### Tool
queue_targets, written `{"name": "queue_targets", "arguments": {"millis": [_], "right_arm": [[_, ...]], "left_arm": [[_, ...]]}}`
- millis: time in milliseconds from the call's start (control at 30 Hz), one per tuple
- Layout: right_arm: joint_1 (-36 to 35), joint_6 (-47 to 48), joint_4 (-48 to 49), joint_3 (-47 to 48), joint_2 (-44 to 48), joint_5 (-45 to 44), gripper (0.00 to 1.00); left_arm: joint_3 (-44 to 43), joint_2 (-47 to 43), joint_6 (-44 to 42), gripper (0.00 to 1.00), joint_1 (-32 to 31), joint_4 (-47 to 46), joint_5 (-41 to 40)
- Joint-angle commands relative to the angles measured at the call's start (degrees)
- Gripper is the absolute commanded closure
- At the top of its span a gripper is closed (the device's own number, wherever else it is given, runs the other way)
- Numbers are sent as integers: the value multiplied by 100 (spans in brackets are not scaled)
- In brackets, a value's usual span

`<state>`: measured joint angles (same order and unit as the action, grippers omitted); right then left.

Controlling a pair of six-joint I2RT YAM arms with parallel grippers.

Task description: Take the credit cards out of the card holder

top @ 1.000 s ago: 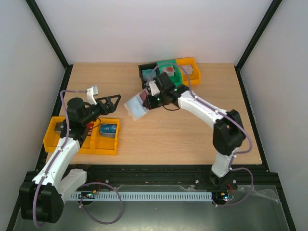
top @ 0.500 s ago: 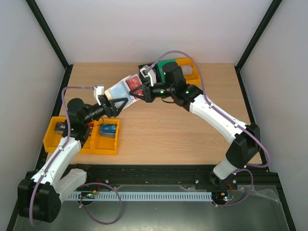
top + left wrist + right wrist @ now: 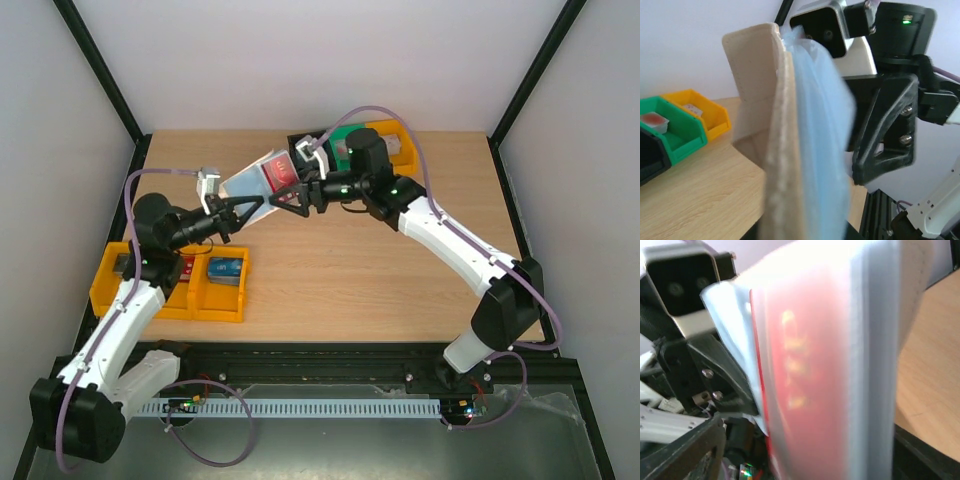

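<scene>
The card holder (image 3: pixel 248 182) hangs open in the air over the back left of the table, cream outside and blue-grey inside. A red card (image 3: pixel 272 173) sits in its inner pocket. My left gripper (image 3: pixel 250 207) is shut on the holder's near lower edge. In the left wrist view the holder (image 3: pixel 785 150) stands edge-on between the jaws. My right gripper (image 3: pixel 283 196) is at the holder's right side, and its black finger (image 3: pixel 885 125) shows just behind the holder. In the right wrist view the open jaws show on both sides of the holder (image 3: pixel 875 365) and red card (image 3: pixel 810 380).
A yellow bin (image 3: pixel 150 300) at the front left holds a blue card (image 3: pixel 228 270) and a small red item (image 3: pixel 187 265). Black (image 3: pixel 298 147), green (image 3: pixel 352 135) and yellow (image 3: pixel 410 150) bins line the back edge behind the right arm.
The right arm carried the holder left and up from the table's middle. The left gripper rose to meet it and closed on its lower edge.
</scene>
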<state>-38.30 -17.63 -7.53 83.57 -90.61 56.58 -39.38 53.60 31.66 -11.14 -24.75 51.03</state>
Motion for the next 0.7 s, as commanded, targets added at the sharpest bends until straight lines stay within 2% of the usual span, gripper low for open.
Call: {"name": "queue_targets", "arguments": {"millis": [0,100,167,300,500,600,667], "right_arm": [[434,43,165,-118,285,813,15],[633,323,-217,100,260,1160,9],[649,795,-715,371,217,1244,6],[648,1255,-1342,665,81,1498,5],[640,1233,-1318,923,58,1608,5],[611,1073,-1142,955,75,1797,11],[552,924,-1025,957,77,1858,25]], "left_arm": [[-660,-228,-1806,98,-28,1221,432],[-1052,-274,-3038,98,-37,2323,663],[-1249,-239,-3529,98,-38,2832,739],[-1472,-160,-3893,98,-38,3212,1022],[-1627,-85,-4109,98,-36,3371,1214],[-1678,-76,-4221,98,-37,3473,1247],[-1687,-86,-4214,98,-37,3486,1268]]}}
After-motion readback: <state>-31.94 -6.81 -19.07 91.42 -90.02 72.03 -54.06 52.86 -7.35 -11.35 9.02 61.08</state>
